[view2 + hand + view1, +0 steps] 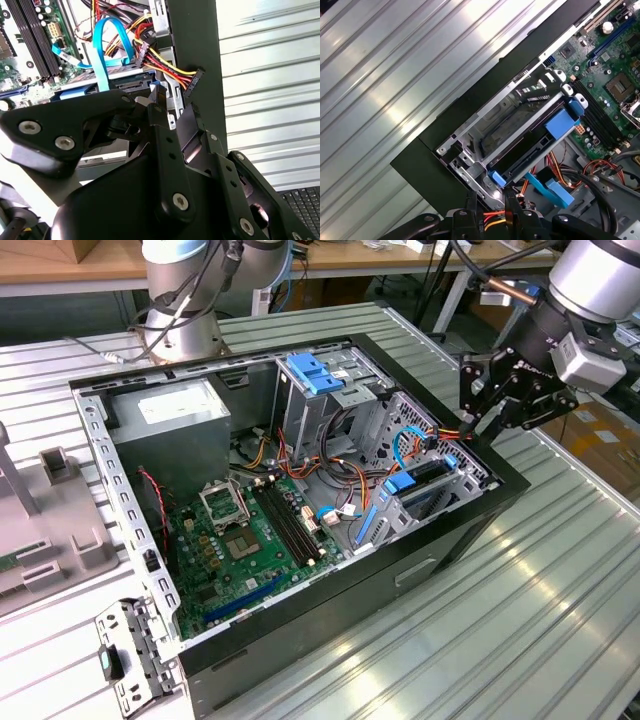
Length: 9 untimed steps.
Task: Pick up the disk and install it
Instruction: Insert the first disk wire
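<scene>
Disk sits in the drive bay at the case corner, blue rail tabs showing; looks about seated. Gripper hovers just above the bay's cable end, by the red/yellow power wires; it's part open. Stay clear of the wires, push square w/ the slot. Case also holds motherboard and power supply.

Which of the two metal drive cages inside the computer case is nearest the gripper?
The low cage in the case corner on the exterior view's right, close by the gripper; the tall blue-capped cage stands farther off.
</scene>
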### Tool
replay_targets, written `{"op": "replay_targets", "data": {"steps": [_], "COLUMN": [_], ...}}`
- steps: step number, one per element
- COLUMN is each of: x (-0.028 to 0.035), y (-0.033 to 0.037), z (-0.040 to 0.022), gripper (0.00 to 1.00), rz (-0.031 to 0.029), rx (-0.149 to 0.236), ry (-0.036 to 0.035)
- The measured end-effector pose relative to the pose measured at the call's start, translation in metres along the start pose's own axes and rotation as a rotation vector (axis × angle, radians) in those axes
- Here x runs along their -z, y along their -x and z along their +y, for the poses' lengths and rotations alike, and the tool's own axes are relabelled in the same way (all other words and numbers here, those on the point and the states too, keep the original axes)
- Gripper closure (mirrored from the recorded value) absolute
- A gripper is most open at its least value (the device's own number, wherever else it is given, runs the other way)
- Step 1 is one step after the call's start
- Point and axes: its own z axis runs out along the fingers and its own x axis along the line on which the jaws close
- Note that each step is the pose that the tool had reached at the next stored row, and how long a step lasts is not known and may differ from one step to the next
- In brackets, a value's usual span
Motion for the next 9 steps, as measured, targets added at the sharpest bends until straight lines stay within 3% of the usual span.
{"op": "replay_targets", "data": {"steps": [9], "x": [-0.0008], "y": [-0.0058], "z": [-0.0053], "gripper": [0.64], "rz": [-0.0003], "rx": [0.006], "ry": [0.0003]}}
